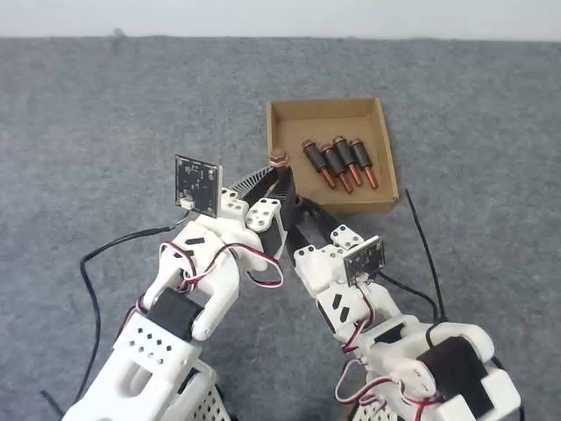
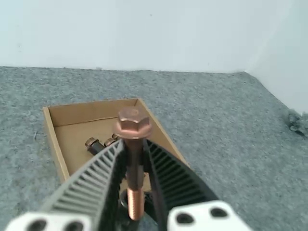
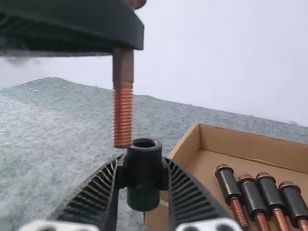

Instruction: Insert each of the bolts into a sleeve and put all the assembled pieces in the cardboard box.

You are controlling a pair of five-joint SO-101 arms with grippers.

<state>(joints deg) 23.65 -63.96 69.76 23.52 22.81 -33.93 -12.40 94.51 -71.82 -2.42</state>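
Four assembled pieces [image 1: 340, 162] in cardboard box [image 1: 279, 110]. Beside its left wall, left gripper [image 2: 133, 147] clamps bolt [image 3: 122, 110], right gripper [image 3: 144, 166] clamps sleeve [image 3: 144, 178]; tip looks off-bore: centre, then lower straight.

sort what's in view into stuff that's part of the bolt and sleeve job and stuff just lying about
Part of the job: bolt in the left gripper; sleeve in the right gripper; cardboard box; four assembled pieces inside it.
Just lying about: black cable on the grey mat.
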